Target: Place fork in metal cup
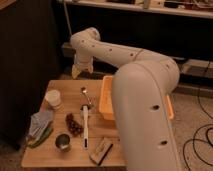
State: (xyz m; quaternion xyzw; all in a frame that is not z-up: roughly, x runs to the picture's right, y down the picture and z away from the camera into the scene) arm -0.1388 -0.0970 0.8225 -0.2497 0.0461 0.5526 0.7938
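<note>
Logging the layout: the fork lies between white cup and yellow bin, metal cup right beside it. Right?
Not quite: in the camera view the metal cup stands near the table's front edge, apart from the fork. The gripper hangs above the far edge.

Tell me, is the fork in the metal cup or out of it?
Out. The fork lies flat on the table, apart from the metal cup; the gripper hangs above the table's far edge.
</note>
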